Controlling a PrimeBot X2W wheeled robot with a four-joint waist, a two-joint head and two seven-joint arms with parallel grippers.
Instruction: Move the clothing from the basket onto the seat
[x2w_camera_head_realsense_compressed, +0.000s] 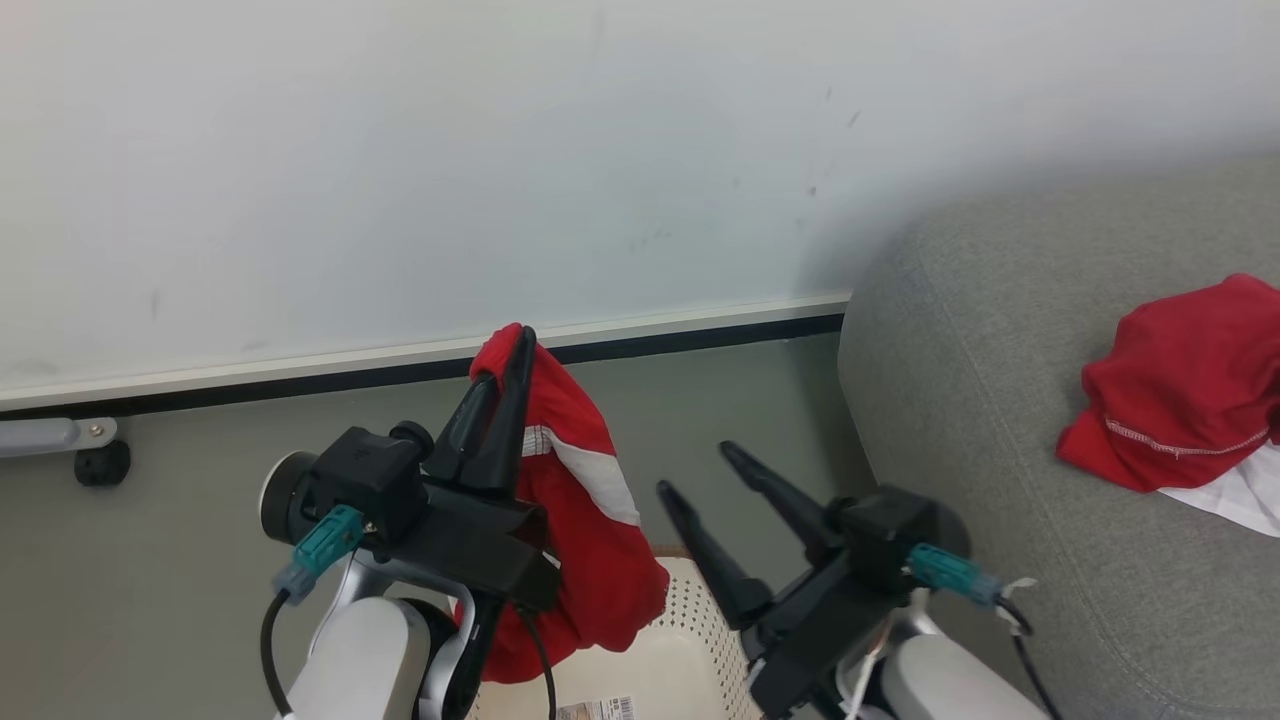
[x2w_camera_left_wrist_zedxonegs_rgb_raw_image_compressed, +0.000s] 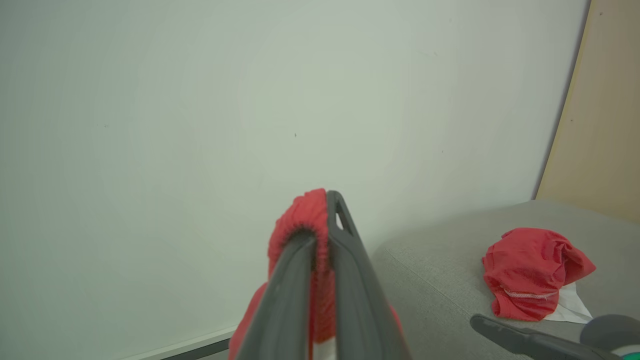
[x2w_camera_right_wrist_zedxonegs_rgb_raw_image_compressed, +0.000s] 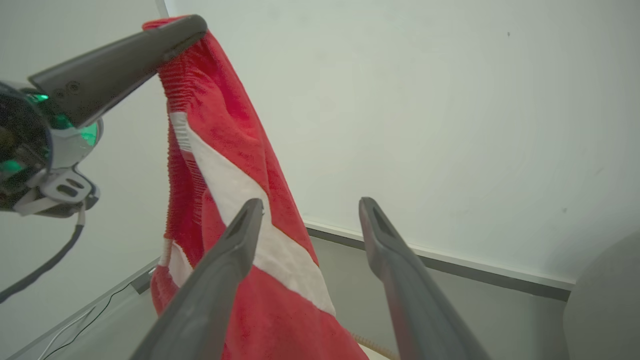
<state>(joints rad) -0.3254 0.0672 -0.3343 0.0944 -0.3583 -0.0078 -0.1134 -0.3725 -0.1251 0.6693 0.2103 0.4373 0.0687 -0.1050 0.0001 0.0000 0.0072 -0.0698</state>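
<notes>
1. Two red garments are in view. The left gripper (x2w_camera_head_realsense_compressed: 508, 358) is clamped tight on the top fold of the hanging garment (x2w_camera_head_realsense_compressed: 580, 520), which drops down over the left part of the basket (x2w_camera_head_realsense_compressed: 690, 640). The lying garment (x2w_camera_head_realsense_compressed: 1180, 390) is crumpled on the seat (x2w_camera_head_realsense_compressed: 980, 400), on top of a white cloth (x2w_camera_head_realsense_compressed: 1230, 500)
2. The right gripper (x2w_camera_head_realsense_compressed: 696, 470) holds nothing. Its fingers stand wide apart, just beside the hanging garment and above the basket's right side
3. The head view gives the basket's perforated wall and a label (x2w_camera_head_realsense_compressed: 598, 708) inside it. I cannot tell if the hanging garment's lower end touches the basket
4. The left wrist view looks along the closed fingers, with red fabric (x2w_camera_left_wrist_zedxonegs_rgb_raw_image_compressed: 300, 215) wrapped over one tip. It adds a beige panel (x2w_camera_left_wrist_zedxonegs_rgb_raw_image_compressed: 600, 125) behind the seat, and one finger of the right gripper (x2w_camera_left_wrist_zedxonegs_rgb_raw_image_compressed: 500, 332) low at the right
5. The right wrist view shows the side of the hanging garment (x2w_camera_right_wrist_zedxonegs_rgb_raw_image_compressed: 235, 150): a ribbed edge and a white diagonal band. The left gripper (x2w_camera_right_wrist_zedxonegs_rgb_raw_image_compressed: 190, 25) pinches its top corner there
6. The seat's rounded edge lies between both grippers and the lying garment. Bare grey cushion is open on the near side of that garment
7. The floor (x2w_camera_head_realsense_compressed: 200, 540) is open between the wall (x2w_camera_head_realsense_compressed: 500, 150) and the basket, and the wall's dark baseboard (x2w_camera_head_realsense_compressed: 680, 340) runs up to the seat's edge
</notes>
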